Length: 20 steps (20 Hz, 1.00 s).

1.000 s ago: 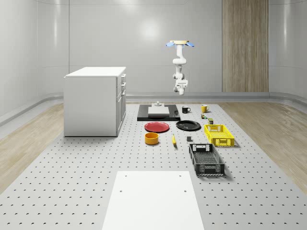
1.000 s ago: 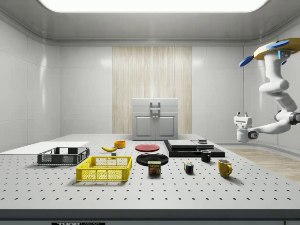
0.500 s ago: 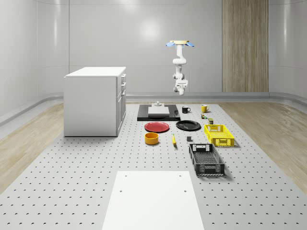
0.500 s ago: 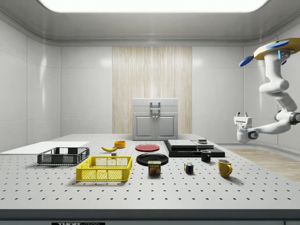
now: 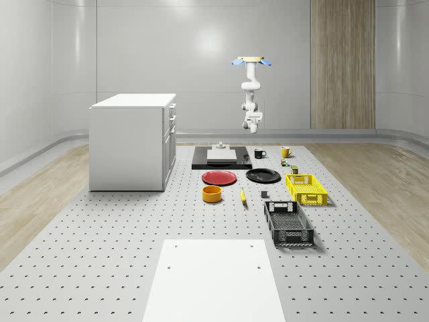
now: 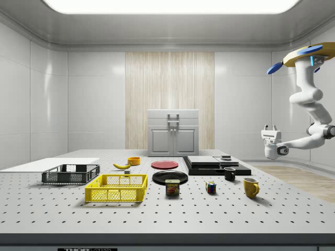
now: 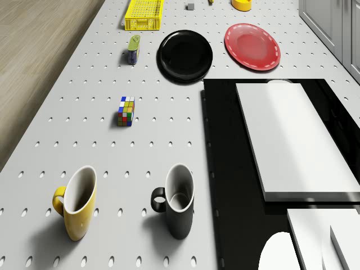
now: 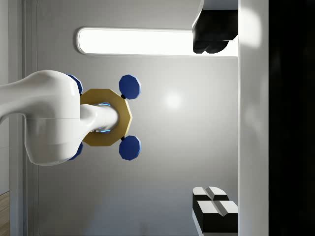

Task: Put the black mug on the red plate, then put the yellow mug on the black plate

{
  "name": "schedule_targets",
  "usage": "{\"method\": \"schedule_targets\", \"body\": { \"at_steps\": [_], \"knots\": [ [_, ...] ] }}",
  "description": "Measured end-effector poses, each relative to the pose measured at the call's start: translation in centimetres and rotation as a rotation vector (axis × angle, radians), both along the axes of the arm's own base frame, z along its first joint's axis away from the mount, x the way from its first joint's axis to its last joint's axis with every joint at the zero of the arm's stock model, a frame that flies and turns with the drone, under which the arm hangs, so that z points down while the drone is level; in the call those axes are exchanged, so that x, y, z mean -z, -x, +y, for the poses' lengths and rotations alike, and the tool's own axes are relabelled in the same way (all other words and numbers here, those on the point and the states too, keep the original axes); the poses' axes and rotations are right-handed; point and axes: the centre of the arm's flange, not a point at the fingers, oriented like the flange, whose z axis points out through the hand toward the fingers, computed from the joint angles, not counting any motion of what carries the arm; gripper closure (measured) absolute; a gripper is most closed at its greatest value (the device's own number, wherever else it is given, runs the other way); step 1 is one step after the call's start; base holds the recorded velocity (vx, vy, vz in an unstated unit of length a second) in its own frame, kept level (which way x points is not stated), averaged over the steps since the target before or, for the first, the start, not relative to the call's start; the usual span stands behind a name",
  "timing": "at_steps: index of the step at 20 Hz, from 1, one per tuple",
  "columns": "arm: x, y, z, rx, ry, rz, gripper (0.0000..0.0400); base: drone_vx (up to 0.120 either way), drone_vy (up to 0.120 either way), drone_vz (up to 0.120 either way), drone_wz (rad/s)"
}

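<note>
The black mug [image 7: 177, 208] stands upright on the table beside the yellow mug [image 7: 76, 209], near the far end [image 5: 260, 153] [image 5: 285, 151]. Farther in lie the black plate [image 7: 185, 55] and the red plate [image 7: 252, 46], both bare. The drone [image 6: 306, 55] hovers high beyond the table's far edge, behind the mugs. Its arm hangs down and curls so that the gripper [image 6: 270, 127] points upward, well above the black mug [image 6: 230, 174]. In the wrist view the gripper [image 8: 216, 120] is open, with nothing between its fingers, and faces the drone [image 8: 106, 117] and the ceiling.
A black slab [image 5: 221, 157] with white blocks lies next to the black mug. A Rubik's cube [image 7: 126, 111] and a can [image 7: 134, 49] sit between the mugs and the black plate. A yellow crate [image 5: 306, 189], a black crate [image 5: 288, 223], an orange bowl [image 5: 212, 194], a banana [image 5: 242, 195] and a white cabinet [image 5: 134, 141] stand farther off.
</note>
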Motion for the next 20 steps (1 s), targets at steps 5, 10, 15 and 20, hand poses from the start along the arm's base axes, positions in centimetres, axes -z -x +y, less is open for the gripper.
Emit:
{"method": "schedule_targets", "body": {
  "at_steps": [5,10,15,20],
  "knots": [
    [0.0,0.0,0.1,0.000,0.008,-0.004,0.0000,0.000,0.000,0.000,0.000],
    [0.0,0.1,0.3,0.001,0.027,-0.008,0.0000,0.000,0.000,0.000,0.000],
    [0.0,0.1,0.7,0.002,0.072,-0.011,0.0000,0.000,0.000,0.000,0.000],
    [0.2,0.1,1.7,0.004,0.176,-0.015,0.0000,0.000,0.000,0.000,0.000]
  ]
}}
